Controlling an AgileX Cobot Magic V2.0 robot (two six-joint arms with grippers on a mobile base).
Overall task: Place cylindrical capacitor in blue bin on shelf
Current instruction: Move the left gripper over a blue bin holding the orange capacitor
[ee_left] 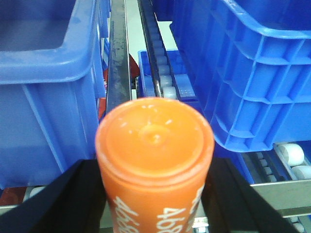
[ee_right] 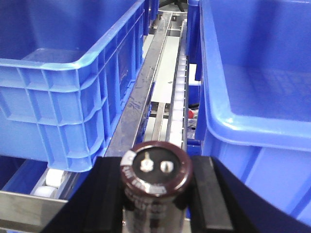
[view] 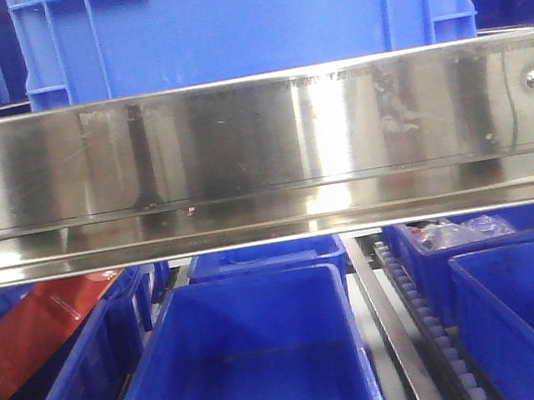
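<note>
Clamping capacitor between its fingers is right tool, left tool clamping orange cylinder

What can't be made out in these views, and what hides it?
Front view: the shelf rail hides the base of the upper crate.
Left wrist view: the bottom edge cuts the orange cylinder and its white print.
Right wrist view: the bottom edge cuts the capacitor; label unreadable.

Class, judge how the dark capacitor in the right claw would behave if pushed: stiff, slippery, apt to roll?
The capacitor probably stays rigid: a hard can with two metal terminals. Its glossy sleeve may slip in the right claw. Being round, it would likely roll if laid sideways.
</note>
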